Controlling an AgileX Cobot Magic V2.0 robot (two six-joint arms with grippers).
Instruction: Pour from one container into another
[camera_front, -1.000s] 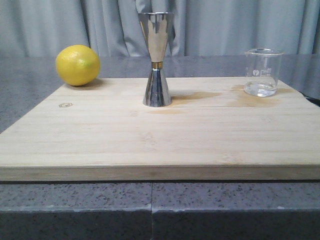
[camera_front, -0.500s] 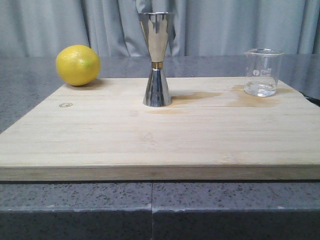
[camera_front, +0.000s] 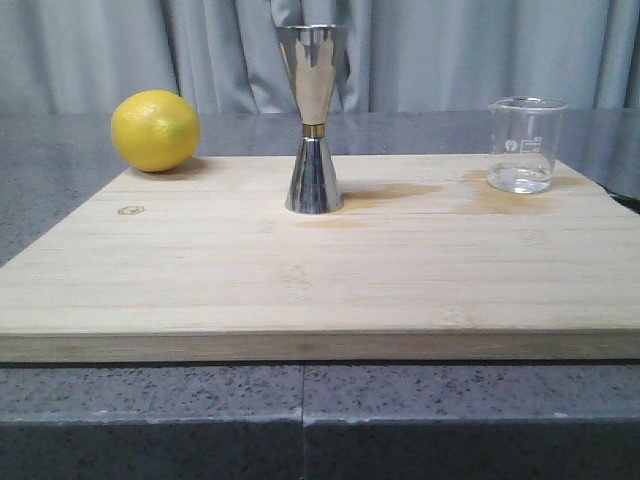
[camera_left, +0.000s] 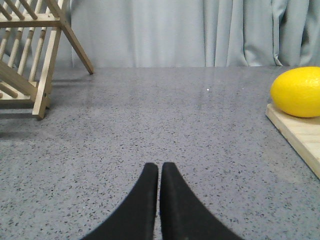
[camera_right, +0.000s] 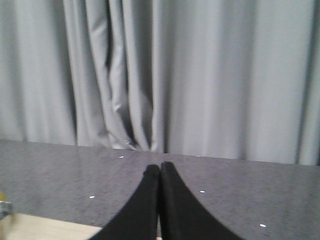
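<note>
A small clear glass beaker (camera_front: 525, 144) with a little clear liquid in it stands upright at the back right of the wooden board (camera_front: 320, 280). The steel hourglass jigger (camera_front: 314, 118) with a gold band stands upright at the board's back centre. Neither gripper appears in the front view. My left gripper (camera_left: 159, 167) is shut and empty over the grey counter, left of the board. My right gripper (camera_right: 160, 167) is shut and empty, facing the curtain, with the board's corner (camera_right: 45, 230) just below it. The beaker is out of both wrist views, and the jigger shows partly at the left edge of the right one.
A yellow lemon (camera_front: 155, 130) sits at the board's back left corner, also seen as the lemon (camera_left: 298, 92) in the left wrist view. A wooden rack (camera_left: 30, 50) stands on the counter far left. Wet stains (camera_front: 490, 195) mark the board near the beaker. A grey curtain (camera_front: 450, 50) hangs behind.
</note>
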